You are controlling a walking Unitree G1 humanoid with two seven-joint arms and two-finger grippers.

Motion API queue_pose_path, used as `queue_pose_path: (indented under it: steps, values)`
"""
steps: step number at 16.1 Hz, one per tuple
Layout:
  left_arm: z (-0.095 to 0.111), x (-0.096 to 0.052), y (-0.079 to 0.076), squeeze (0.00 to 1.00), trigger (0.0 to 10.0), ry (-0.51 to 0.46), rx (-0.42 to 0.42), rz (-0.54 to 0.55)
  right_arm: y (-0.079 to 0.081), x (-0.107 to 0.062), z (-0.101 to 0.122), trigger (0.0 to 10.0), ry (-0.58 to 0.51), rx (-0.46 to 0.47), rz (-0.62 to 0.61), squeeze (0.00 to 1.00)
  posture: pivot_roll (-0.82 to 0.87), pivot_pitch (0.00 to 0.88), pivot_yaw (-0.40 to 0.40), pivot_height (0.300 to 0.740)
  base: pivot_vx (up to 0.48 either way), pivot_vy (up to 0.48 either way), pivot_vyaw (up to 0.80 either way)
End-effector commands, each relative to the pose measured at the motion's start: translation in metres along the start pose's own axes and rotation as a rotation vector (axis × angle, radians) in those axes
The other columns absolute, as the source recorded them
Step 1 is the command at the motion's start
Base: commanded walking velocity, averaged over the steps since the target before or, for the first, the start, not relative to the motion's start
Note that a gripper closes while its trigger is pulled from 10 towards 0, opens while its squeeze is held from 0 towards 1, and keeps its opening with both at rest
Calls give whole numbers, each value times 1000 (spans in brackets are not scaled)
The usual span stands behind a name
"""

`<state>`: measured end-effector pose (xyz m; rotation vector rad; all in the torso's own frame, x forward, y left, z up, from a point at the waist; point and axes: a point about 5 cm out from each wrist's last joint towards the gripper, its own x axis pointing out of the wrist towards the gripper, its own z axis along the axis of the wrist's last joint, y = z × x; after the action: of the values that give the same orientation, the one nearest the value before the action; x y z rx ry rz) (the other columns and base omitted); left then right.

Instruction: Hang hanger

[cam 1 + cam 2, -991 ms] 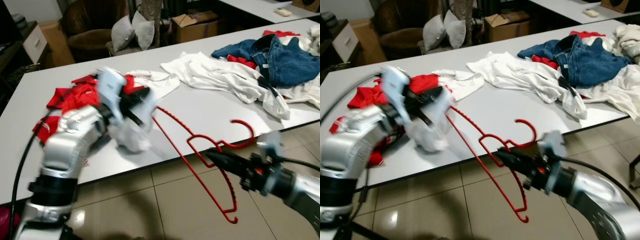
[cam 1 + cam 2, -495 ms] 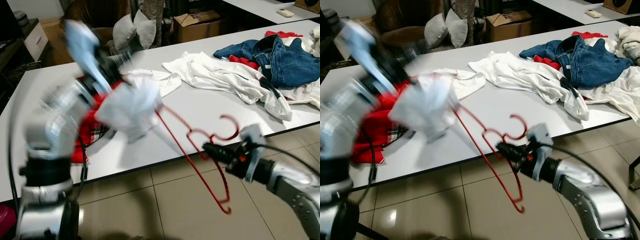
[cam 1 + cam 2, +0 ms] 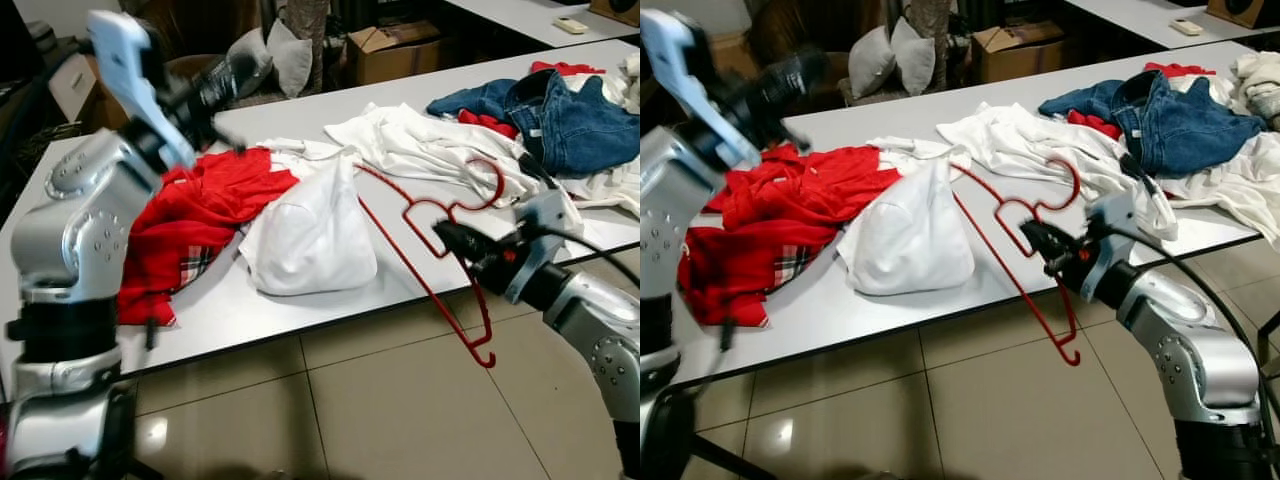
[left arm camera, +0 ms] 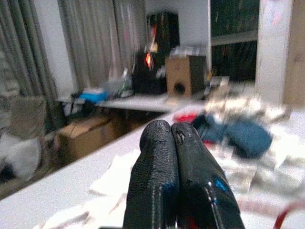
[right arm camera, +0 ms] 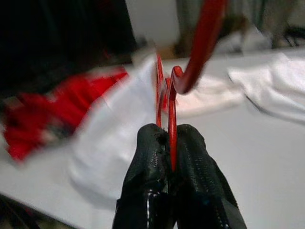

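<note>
risk: white shirt (image 3: 310, 235) only half on hanger (image 3: 425, 255), could slip off far shoulder when lifted; thin wire may twist in pinch.
right gripper (image 3: 450, 238) clamped on hanger near neck, at table (image 3: 420, 215) edge.
left gripper (image 4: 176, 157) fingers pressed together, empty, raised.
hanger: red, thin, tilted, lower end overhangs floor.

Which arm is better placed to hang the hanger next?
Right, probably. The right gripper is shut on the red hanger, one end inside the white garment; the left gripper is raised, shut on nothing.
</note>
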<state>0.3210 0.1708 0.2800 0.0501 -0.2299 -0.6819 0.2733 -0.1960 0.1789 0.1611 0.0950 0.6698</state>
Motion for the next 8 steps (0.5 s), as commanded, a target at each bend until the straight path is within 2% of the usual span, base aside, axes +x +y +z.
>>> queue_pose_path:
  steps: [1,2,3,4,5,7,8]
  values:
    - [-12,1,-7,0,0,70,33,-37,9,2,18,10000,-89,-17,66,0,-167,0,124,740,0,0,0]
    - [-19,2,-16,0,3333,95,42,-51,18,1,22,10000,-127,11,129,0,-171,0,123,740,0,0,0]
    - [-26,4,-23,0,10000,118,35,-44,24,0,22,10000,-136,27,179,0,-171,0,123,740,0,0,0]
    - [-34,5,-28,27,10000,153,40,-37,27,-1,20,10000,-125,28,200,0,-172,0,120,740,0,0,0]
    - [-43,4,-34,1000,10000,189,52,-48,29,-2,19,10000,-129,40,220,0,-175,0,114,740,0,0,0]
    - [-63,1,-41,1000,10000,271,130,-2,33,-6,20,10000,-141,72,276,0,-175,0,105,740,0,0,0]
    - [-66,2,-45,1000,10000,257,115,19,35,-8,21,10000,-141,85,299,0,-175,0,105,740,0,0,0]
